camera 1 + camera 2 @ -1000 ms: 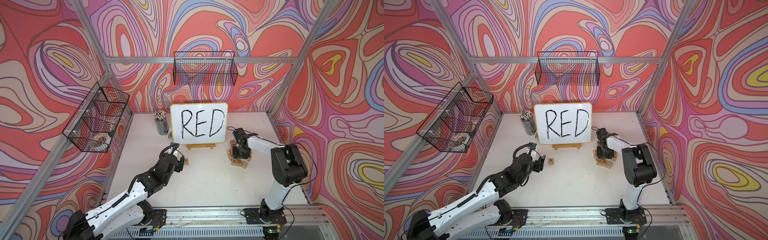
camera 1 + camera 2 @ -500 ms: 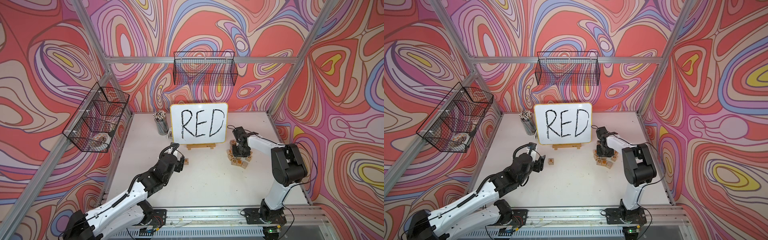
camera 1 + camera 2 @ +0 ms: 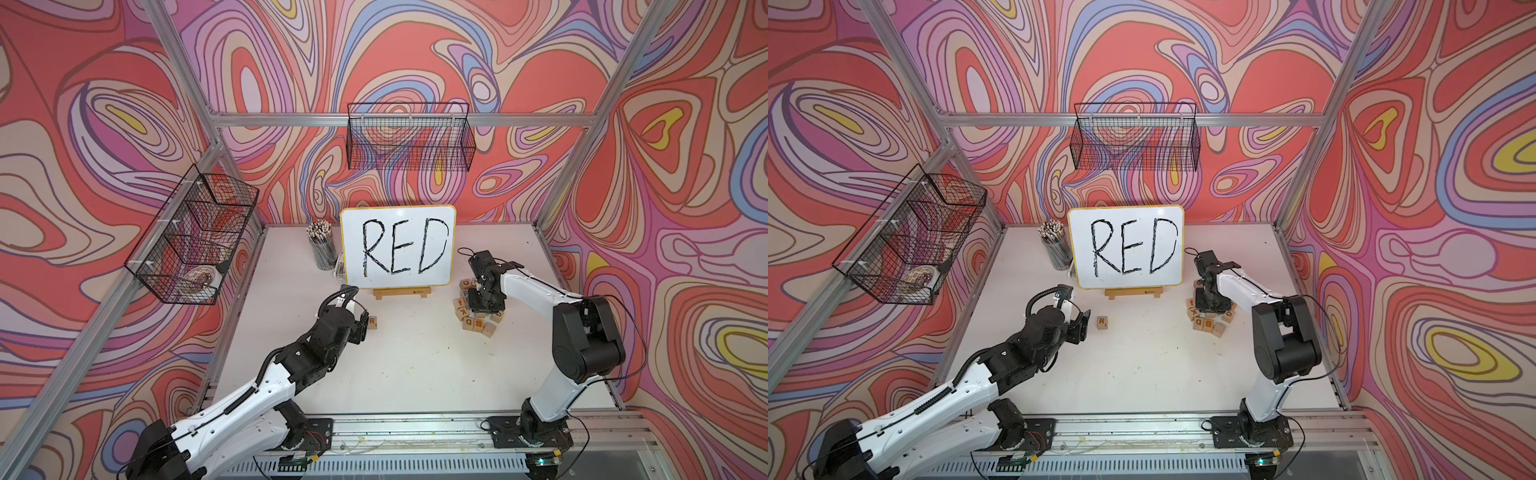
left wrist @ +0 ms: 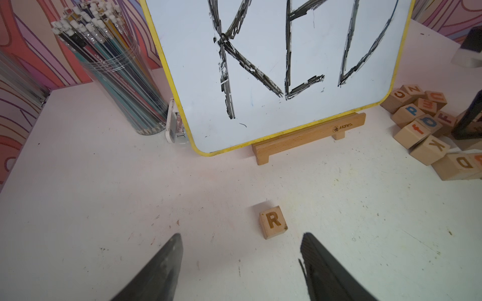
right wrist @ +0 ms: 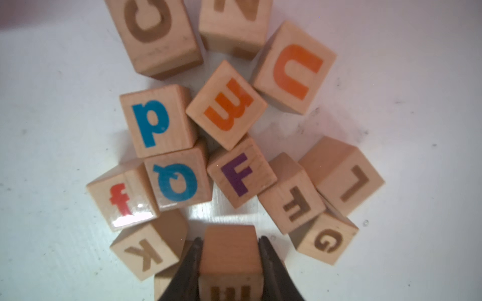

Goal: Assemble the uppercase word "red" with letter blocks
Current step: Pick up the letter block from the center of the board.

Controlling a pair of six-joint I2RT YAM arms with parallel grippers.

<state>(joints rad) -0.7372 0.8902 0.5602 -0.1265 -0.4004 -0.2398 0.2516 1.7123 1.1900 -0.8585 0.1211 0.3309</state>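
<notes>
The R letter block (image 4: 273, 221) lies alone on the white table in front of the whiteboard, also seen in both top views (image 3: 372, 322) (image 3: 1102, 323). My left gripper (image 4: 241, 239) hovers just short of it, open, with nothing between its fingers. My right gripper (image 5: 229, 238) points down into the pile of blocks (image 3: 478, 309) and is shut on a wooden cube, the E block (image 5: 229, 250), whose near face shows an E turned sideways. A D block (image 4: 464, 163) lies at the pile's near edge.
The yellow-rimmed whiteboard (image 3: 397, 247) with RED stands on a wooden stand (image 4: 307, 136) at the back middle. A cup of pencils (image 3: 322, 245) is left of it. Other letter cubes, such as K (image 5: 144, 254) and G (image 5: 326, 242), crowd the right gripper. Wire baskets (image 3: 409, 137) hang on the walls.
My right gripper's fingers have closed onto the E block in the pile. The left arm and the R block have not moved.
</notes>
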